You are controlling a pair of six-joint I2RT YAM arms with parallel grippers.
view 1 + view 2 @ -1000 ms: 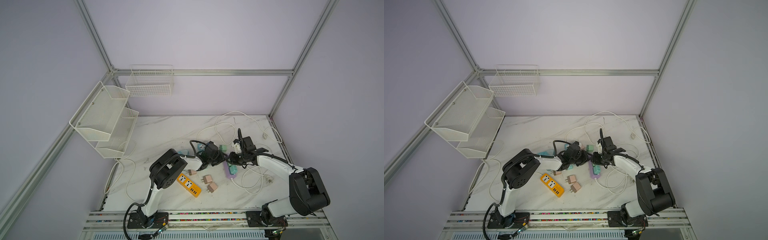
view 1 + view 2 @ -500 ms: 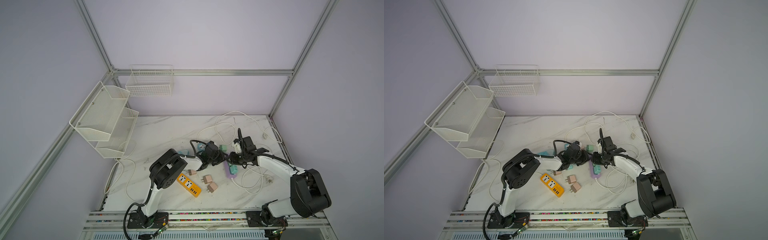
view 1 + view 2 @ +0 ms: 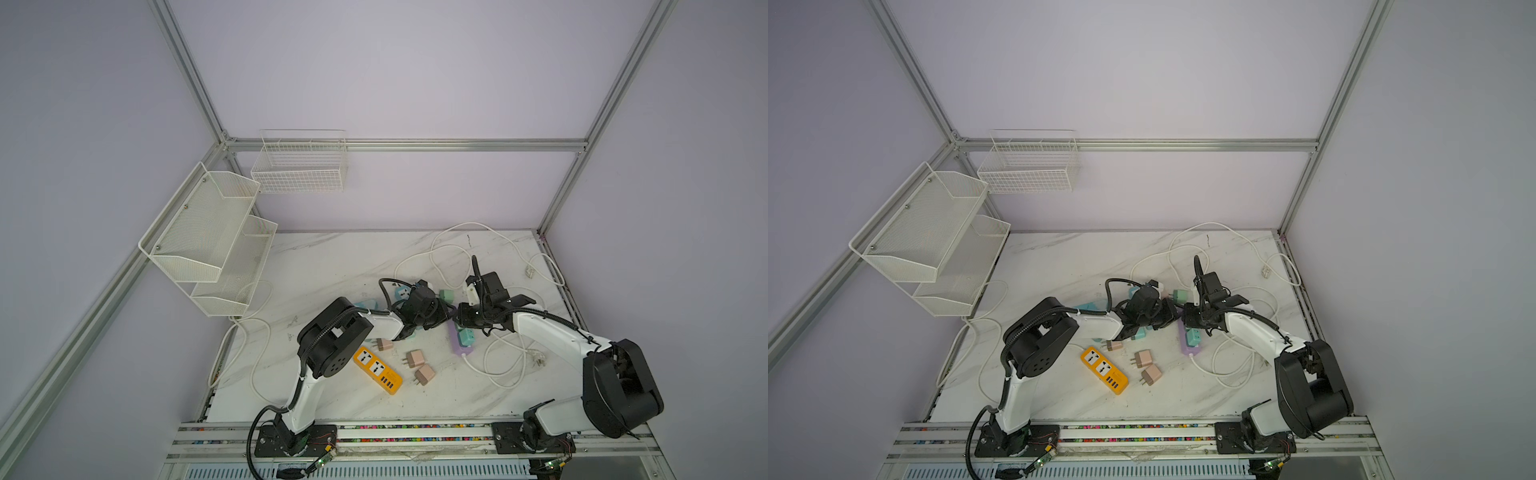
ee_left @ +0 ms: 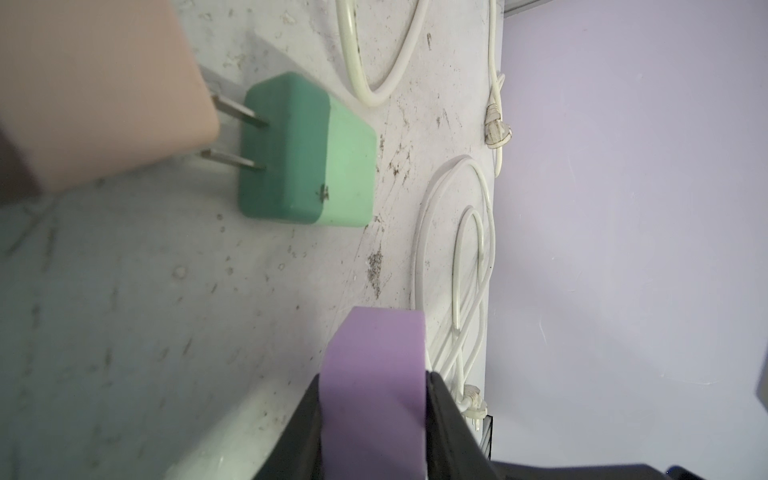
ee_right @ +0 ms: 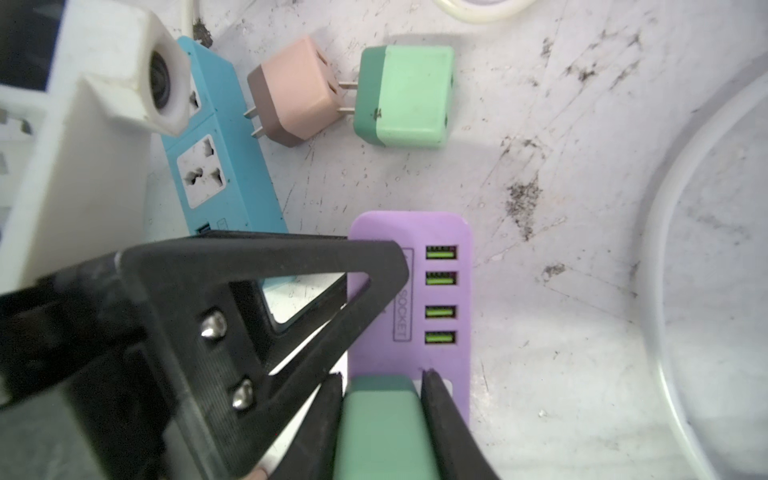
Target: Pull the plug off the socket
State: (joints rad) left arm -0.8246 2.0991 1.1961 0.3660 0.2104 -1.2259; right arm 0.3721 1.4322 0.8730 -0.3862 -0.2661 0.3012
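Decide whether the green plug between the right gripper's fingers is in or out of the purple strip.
In: the green plug sits flush on the purple strip, with no prongs showing.

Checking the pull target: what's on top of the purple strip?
A green plug, clamped by the right gripper, stands on the purple strip beside four USB ports. Its prongs are covered.

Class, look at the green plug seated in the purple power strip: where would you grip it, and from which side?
Pinch the green plug across its two flat, parallel side faces, coming from above the purple power strip, with the fingers straddling it as the right gripper does. Its body stands proud of the strip, leaving those sides free.
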